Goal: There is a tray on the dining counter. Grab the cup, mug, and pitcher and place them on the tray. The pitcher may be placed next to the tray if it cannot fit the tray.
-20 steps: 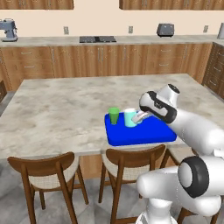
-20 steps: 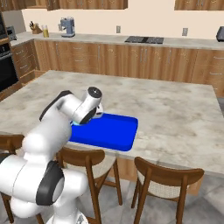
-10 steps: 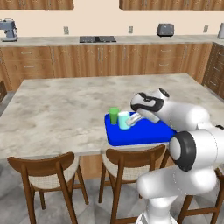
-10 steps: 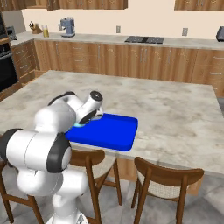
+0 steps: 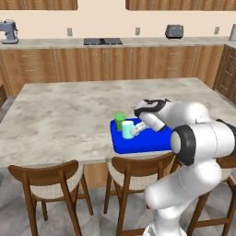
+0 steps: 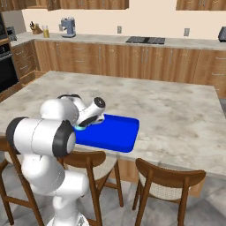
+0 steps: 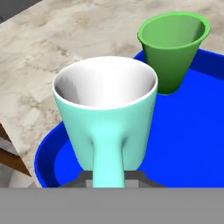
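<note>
Counter: the dining counter [image 5: 69,115] is a wide marble-look top with wooden chairs [image 5: 50,184] along its near edge.
Cup: the green cup [image 5: 120,121] stands upright at the far left corner of the tray; in the hand view the cup [image 7: 174,48] sits just beyond the mug, close to it, and whether they touch cannot be told.
Mug: the teal mug [image 5: 127,129] is upright over the left part of the tray, just beside the cup; in the hand view the mug [image 7: 107,113] shows its white inside and its handle pointing toward the camera. Whether its base rests on the tray floor cannot be told.
Tray: the blue tray [image 5: 147,140] lies near the counter's front edge; in the right base view the tray [image 6: 117,134] is partly hidden behind the arm.
Gripper: the gripper [image 5: 137,130] reaches in from the right and is narrowed onto the mug's handle; the fingertips [image 7: 87,177] sit on either side of the handle's lower end.
Background: a wall counter [image 5: 138,42] carries a toaster [image 5: 174,31] and a cooktop [image 5: 103,41].
</note>
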